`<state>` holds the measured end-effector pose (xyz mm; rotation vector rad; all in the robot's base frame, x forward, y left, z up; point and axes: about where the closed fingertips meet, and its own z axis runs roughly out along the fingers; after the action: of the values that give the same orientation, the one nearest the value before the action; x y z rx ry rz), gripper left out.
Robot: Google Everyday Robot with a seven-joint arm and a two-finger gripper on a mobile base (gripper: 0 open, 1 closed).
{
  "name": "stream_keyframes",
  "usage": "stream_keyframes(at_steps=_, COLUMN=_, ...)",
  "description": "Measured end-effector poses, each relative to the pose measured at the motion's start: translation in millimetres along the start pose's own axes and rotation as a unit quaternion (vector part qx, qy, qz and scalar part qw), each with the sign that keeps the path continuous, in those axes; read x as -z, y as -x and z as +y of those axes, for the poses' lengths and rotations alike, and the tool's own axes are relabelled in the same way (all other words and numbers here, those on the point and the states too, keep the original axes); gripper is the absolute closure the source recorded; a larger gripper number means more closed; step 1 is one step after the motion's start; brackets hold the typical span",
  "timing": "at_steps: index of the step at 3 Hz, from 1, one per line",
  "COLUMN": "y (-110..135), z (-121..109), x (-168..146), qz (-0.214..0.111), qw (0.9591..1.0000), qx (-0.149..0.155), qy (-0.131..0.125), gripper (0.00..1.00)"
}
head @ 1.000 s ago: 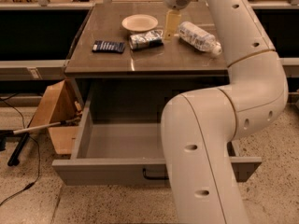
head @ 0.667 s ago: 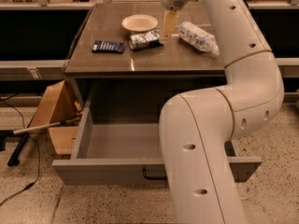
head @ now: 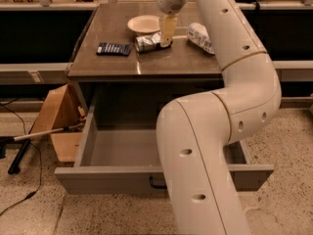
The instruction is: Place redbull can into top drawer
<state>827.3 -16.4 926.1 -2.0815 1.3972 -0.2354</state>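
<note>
1. Presently the gripper (head: 167, 38) hangs low over the table (head: 122, 66), its tip at the right end of the redbull can (head: 147, 42). Whether it has hold of the can cannot be told.
2. The redbull can lies on its side on the tabletop, just in front of a pale plate (head: 144, 23).
3. A flat dark blue packet (head: 114, 49) lies left of the can, and a clear plastic bottle (head: 200, 36) lies on its side to the right, both apart from it.
4. The top drawer (head: 105, 173) stands pulled out below the table, its black handle (head: 155, 184) partly hidden behind the white arm (head: 234, 97).
5. A cardboard box (head: 55, 112) sits on the floor to the left, beside the drawer.
</note>
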Motion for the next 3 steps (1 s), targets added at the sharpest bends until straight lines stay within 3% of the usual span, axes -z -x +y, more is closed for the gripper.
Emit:
stream_keyframes(at_steps=1, y=0, z=0, x=-1, qz=0.0, qw=1.0, qx=0.0, qy=0.0, gripper=0.0)
stream_keyframes(at_steps=3, y=4, z=-6, x=-28, qz=0.025, qw=0.9991, qx=0.034, qy=0.005, gripper=0.0)
